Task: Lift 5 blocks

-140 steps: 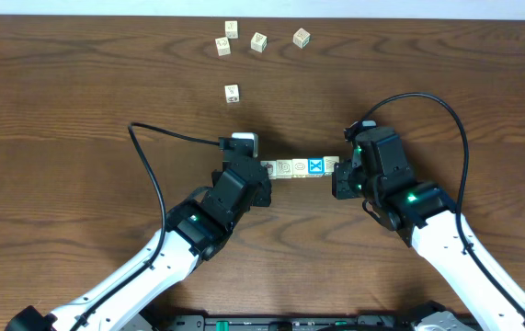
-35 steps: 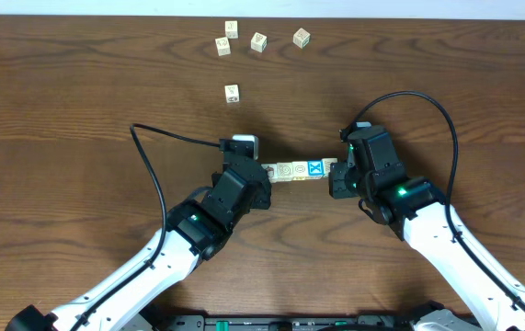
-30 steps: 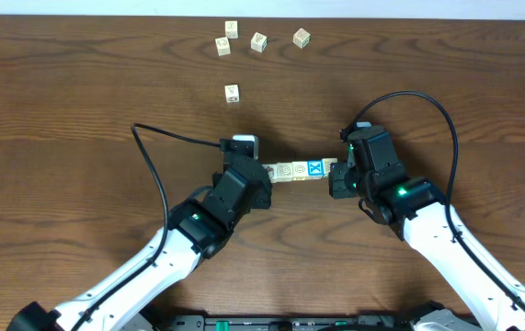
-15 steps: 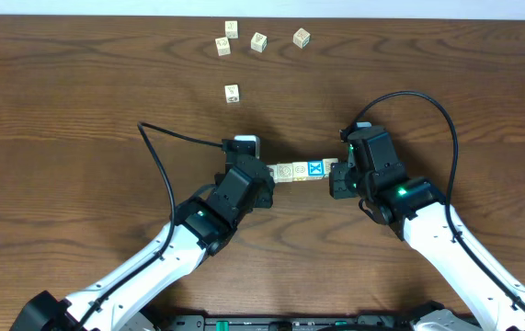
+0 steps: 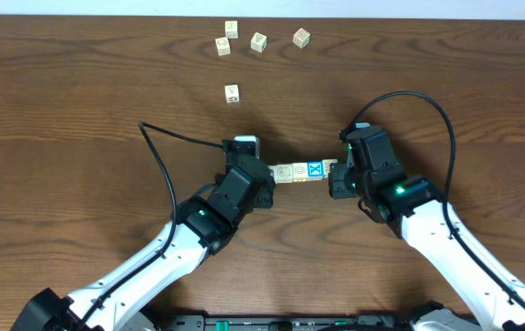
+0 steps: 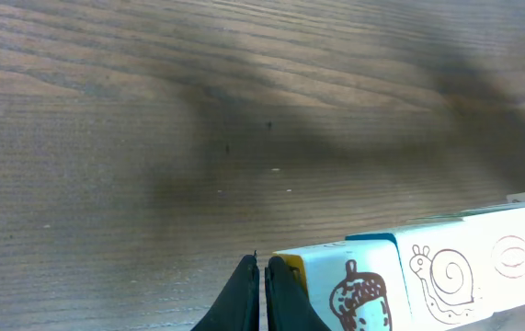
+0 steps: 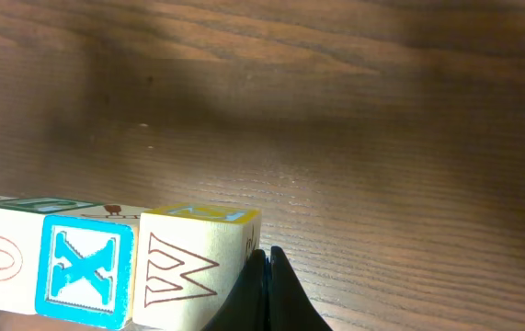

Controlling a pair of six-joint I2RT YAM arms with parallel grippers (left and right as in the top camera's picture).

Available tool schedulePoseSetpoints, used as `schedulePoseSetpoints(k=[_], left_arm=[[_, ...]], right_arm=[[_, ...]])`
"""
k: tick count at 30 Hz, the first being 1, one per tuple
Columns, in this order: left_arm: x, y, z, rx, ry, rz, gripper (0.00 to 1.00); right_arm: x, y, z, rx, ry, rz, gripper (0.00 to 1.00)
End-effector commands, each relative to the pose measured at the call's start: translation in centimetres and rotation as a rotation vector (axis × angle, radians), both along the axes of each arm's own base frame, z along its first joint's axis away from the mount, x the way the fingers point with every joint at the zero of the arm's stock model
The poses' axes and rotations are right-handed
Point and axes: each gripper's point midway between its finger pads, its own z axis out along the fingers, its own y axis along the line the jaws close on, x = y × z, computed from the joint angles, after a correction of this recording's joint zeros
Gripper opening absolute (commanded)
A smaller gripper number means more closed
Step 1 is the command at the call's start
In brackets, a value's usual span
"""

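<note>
Overhead, the dark wooden table [image 5: 60,110] fills the frame, and the left arm [image 5: 152,267] and right arm [image 5: 450,244] reach in from the near corners toward its middle. The left gripper [image 6: 261,280] has its fingers clenched tight together with nothing between them, their side set against one end of the row of five blocks [image 5: 300,170]. The right gripper [image 7: 265,271] is likewise clamped on itself and presses the opposite end, so the row sits squeezed between the two, end to end, in the centre of the table. The row is held clear of the wood. From the left gripper outward, the acorn block [image 6: 349,292] comes first, then the snail block [image 6: 439,274] and the oval block [image 6: 510,255]. The blue X block [image 7: 85,267] follows, and the yellowish W block [image 7: 193,265] touches the right fingers. Well apart, near the far edge, lie four loose cubes [image 5: 258,41], with a single cube [image 5: 232,92] between them and the row.
</note>
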Motion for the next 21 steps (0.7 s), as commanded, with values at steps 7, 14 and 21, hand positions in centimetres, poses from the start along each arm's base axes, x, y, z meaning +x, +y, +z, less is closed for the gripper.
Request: schedulePoseSetpoints(k=[7,14,21], left_arm=[[-1.2,-6.3,2.7,-0.183,0.025,-0.198,0.07],[-1.1,-6.7,1.7,-0.191,0.049,-0.197,0.07],[-1.0,-6.8,1.8,-0.193,0.044,-0.197,0.07]], right_arm=[[-2.5,7.3,1.8,0.219,0.055,0.246,0.01],[-2.6,7.7,1.5,0.215,0.057,0.256,0.01],[-2.6,7.7,0.4,0.202,0.089,0.253,0.01]])
